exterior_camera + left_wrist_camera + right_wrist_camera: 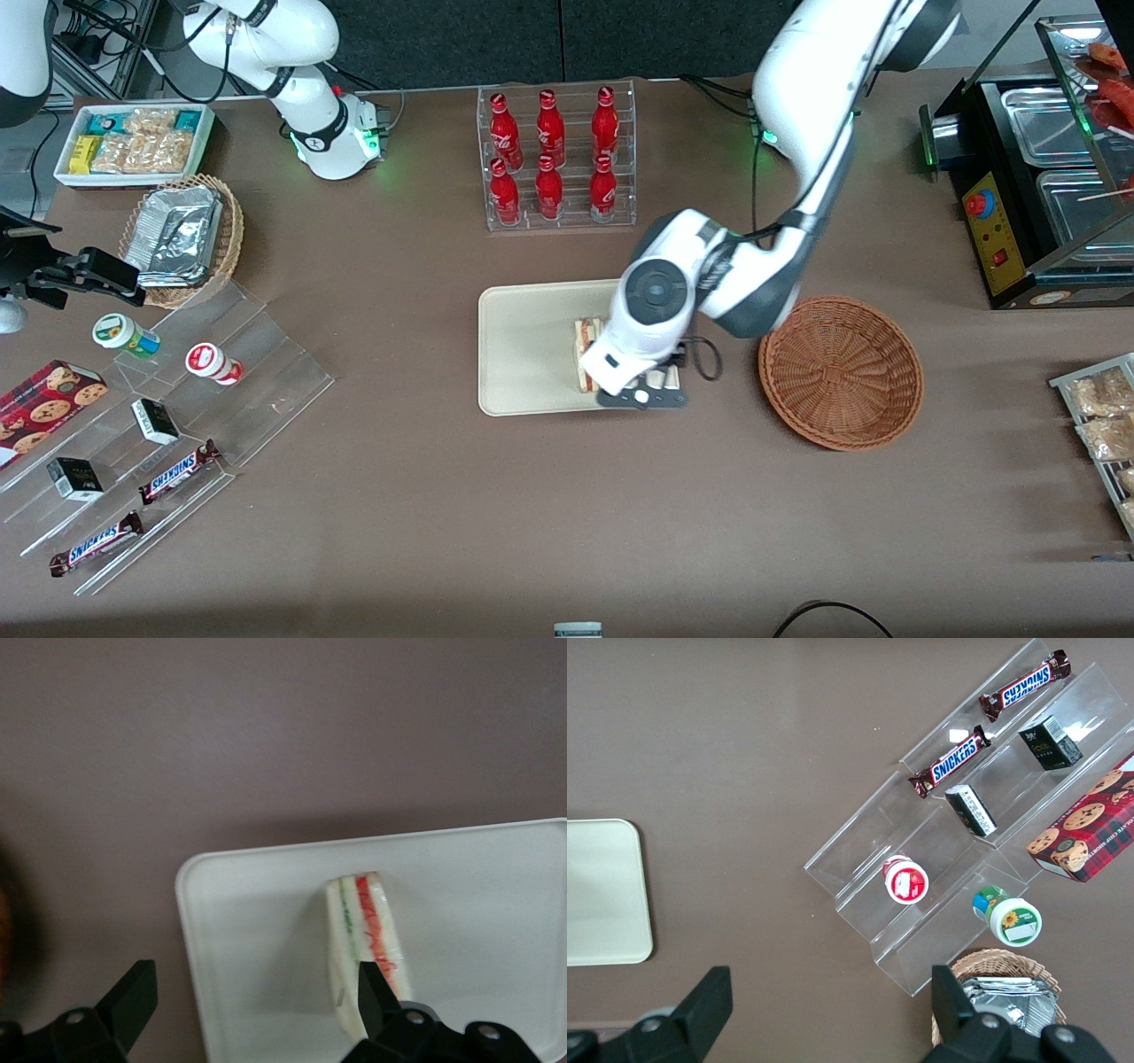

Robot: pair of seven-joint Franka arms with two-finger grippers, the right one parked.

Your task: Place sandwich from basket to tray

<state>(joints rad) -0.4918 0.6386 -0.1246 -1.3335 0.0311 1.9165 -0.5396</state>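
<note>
One sandwich (pixel 365 943) lies on the tray (pixel 257 930). The hand (pixel 252 992) is above it, spread wide, holding nothing. Next, lift away from the tray.

My working arm (pixel 797 151) fills the upper right of the front frame: glossy white rounded shells with dark grey bands at the joints. Its wrist ends in a round white housing with a dark circular cap. A thin black cable loops beside it. The gripper (pixel 640 390), at centre frame, is white, and its wedge-shaped black fingers (pixel 133 992) stand wide apart.
</note>
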